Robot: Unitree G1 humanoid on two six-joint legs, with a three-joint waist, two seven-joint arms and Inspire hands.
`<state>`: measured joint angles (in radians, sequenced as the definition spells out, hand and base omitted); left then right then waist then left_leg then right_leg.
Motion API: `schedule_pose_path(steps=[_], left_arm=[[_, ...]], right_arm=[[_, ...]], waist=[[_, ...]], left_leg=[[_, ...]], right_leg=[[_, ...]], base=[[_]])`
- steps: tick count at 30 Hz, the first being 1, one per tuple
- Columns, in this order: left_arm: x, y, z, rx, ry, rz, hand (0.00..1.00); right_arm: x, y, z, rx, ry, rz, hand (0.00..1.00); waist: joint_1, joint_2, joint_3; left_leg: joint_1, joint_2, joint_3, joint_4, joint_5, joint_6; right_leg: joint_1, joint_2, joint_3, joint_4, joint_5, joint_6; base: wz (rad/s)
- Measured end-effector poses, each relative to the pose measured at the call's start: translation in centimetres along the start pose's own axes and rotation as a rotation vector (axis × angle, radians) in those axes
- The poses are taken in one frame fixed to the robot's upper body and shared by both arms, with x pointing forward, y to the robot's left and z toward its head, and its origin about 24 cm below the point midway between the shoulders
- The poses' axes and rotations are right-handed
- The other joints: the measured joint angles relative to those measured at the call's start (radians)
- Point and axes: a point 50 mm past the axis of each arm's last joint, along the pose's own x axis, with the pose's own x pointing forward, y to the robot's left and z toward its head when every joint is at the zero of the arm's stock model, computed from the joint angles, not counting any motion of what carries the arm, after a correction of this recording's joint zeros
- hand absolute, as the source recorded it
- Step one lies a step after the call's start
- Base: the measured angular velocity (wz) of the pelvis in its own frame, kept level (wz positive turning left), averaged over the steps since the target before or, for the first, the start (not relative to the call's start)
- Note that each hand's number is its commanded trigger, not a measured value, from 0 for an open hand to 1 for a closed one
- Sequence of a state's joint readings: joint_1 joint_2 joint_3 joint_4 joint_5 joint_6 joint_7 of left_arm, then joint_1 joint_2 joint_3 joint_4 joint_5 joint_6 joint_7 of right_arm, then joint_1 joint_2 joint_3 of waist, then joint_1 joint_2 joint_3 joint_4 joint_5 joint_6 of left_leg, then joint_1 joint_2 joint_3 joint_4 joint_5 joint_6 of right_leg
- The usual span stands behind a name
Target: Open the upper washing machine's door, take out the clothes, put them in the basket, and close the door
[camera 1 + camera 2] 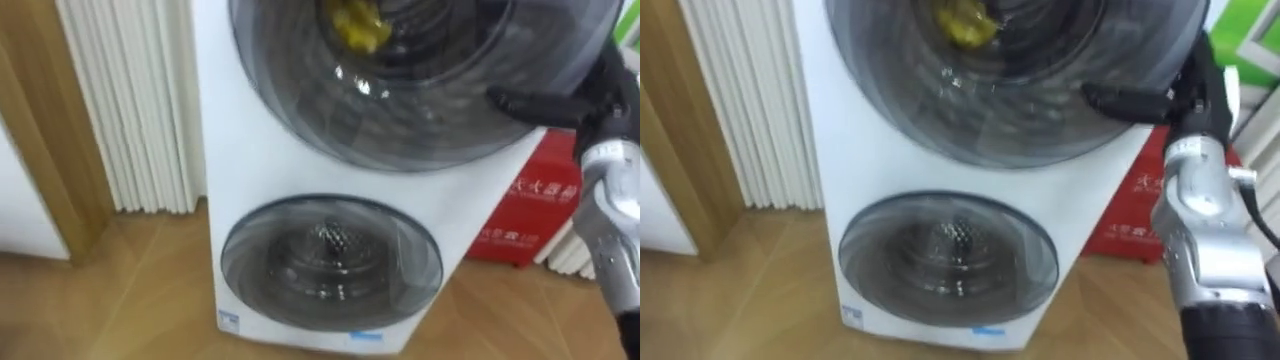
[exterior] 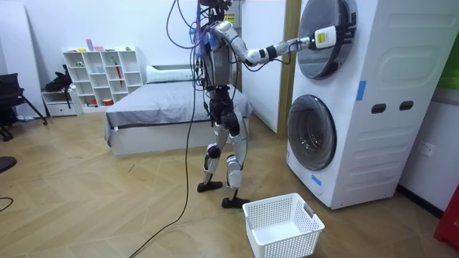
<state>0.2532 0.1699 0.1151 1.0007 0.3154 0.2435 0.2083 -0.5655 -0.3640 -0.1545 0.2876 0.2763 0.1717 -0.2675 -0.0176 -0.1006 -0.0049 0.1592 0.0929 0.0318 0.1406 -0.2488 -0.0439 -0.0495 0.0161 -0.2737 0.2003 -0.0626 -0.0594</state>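
Fingers (image 1: 530, 103) of the right hand (image 1: 605, 95) reach out straight, laid against the right rim of the upper door (image 1: 420, 120) and gripping nothing. Behind that door's dark glass, up and to the left of the fingertips, sits the yellow garment (image 1: 360, 25), inside the drum. The lower door (image 1: 330, 262) of the washing machine (image 1: 235, 170) is shut. The robot stands upright facing the machine, right arm raised; a white basket (image 2: 283, 226) rests on the floor near its feet.
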Motion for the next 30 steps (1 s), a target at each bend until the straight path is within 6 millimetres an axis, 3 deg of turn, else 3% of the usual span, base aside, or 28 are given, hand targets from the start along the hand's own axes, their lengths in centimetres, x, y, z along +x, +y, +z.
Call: schedule_pose_path(steps=[2,4,10,17,24,30], left_arm=[[0.0,0.0,-0.1,-0.001,0.004,-0.006,0.0],[0.0,0.0,-0.4,-0.001,0.017,-0.008,0.0],[0.0,-0.1,-0.1,0.003,0.002,-0.024,0.0],[0.1,0.1,0.7,0.0,-0.022,-0.019,0.0],[0.0,-0.2,1.4,0.02,-0.054,-0.033,0.0],[-0.1,-0.5,1.7,0.014,-0.071,-0.037,0.0]], right_arm=[[-0.2,0.2,1.3,0.011,-0.045,0.007,0.0],[-0.4,0.4,2.6,0.019,-0.098,0.017,0.0],[-1.9,0.8,5.4,0.04,-0.232,0.046,0.0],[-2.5,0.5,5.7,0.012,-0.263,0.028,0.0],[-2.6,0.4,5.5,-0.087,-0.287,0.016,0.0],[-5.6,0.3,5.3,-0.144,-0.352,0.083,0.0]], waist=[[-0.001,0.005,-0.002],[-0.001,0.014,-0.0132],[-0.001,0.011,-0.0107],[-0.002,-0.009,0.001],[-0.002,-0.009,0.0005],[-0.003,0.011,-0.004]], left_leg=[[-0.015,-0.006,0.0,0.013,-0.001,0.003],[-0.012,-0.006,0.0,0.013,0.0,0.002],[-0.008,0.0,0.0,0.011,0.002,0.0],[-0.008,0.0,0.007,0.007,0.002,0.0],[-0.007,0.003,0.034,0.003,0.001,0.0],[-0.002,0.006,0.055,0.004,0.001,0.0]], right_leg=[[-0.01,-0.005,0.001,0.003,0.001,0.003],[-0.008,-0.004,0.001,0.007,0.002,0.0],[-0.005,0.001,0.003,0.006,0.001,-0.004],[-0.006,0.002,0.002,0.004,-0.001,-0.001],[-0.007,0.004,0.004,-0.002,-0.001,0.0],[-0.004,0.008,0.022,-0.007,-0.001,0.0]], base=[[0.0],[0.0],[0.0],[0.0],[-0.02],[-0.07]])
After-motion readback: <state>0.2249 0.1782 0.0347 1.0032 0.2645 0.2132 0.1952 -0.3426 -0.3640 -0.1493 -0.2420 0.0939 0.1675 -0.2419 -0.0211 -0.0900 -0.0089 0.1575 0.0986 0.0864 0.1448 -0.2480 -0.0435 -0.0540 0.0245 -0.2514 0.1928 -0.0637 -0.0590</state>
